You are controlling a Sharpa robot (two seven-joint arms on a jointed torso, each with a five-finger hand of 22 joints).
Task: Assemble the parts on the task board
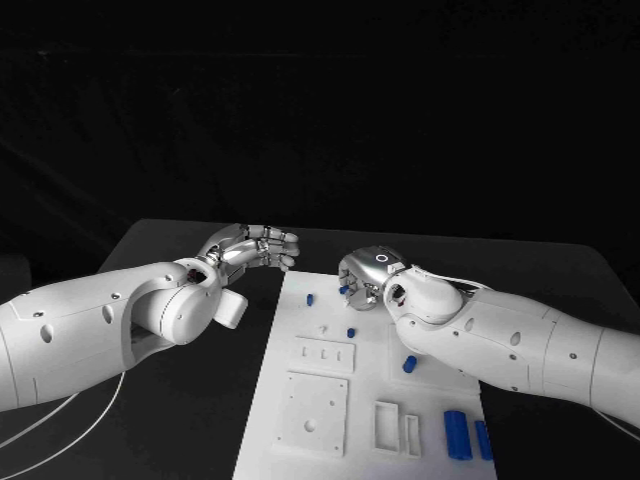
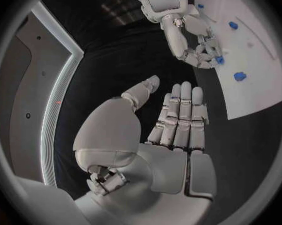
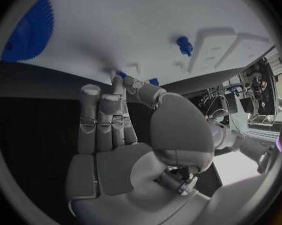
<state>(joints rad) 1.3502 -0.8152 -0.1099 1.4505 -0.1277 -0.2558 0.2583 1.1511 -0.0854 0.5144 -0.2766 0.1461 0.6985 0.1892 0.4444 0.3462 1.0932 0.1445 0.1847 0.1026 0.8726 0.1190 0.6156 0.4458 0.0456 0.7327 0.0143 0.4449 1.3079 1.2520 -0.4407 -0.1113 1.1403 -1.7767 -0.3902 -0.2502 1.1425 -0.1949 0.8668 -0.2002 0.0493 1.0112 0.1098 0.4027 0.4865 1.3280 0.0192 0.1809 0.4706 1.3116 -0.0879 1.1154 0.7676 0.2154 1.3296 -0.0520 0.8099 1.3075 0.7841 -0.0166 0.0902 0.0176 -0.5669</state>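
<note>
The white task board (image 1: 309,400) lies lengthwise in the middle of the black table. My right hand (image 1: 366,272) is down at the board's far end, thumb and a finger pinching a small blue part (image 3: 153,81), which also shows at the fingertips (image 2: 219,60) in the left wrist view. My left hand (image 1: 248,248) hovers over the black table just left of the board's far corner, its fingers (image 2: 178,117) straight and holding nothing. Loose blue pegs (image 1: 310,298) (image 1: 350,332) (image 1: 410,364) stand on the board. Two longer blue pieces (image 1: 457,435) (image 1: 483,440) lie at its near right.
Raised white blocks (image 1: 325,355) (image 1: 314,415) and slotted holders (image 1: 388,425) take up the board's near half. A blue ridged peg (image 3: 28,30) sits on the board (image 3: 116,20) near the right wrist. Black table (image 1: 162,420) flanks the board on both sides.
</note>
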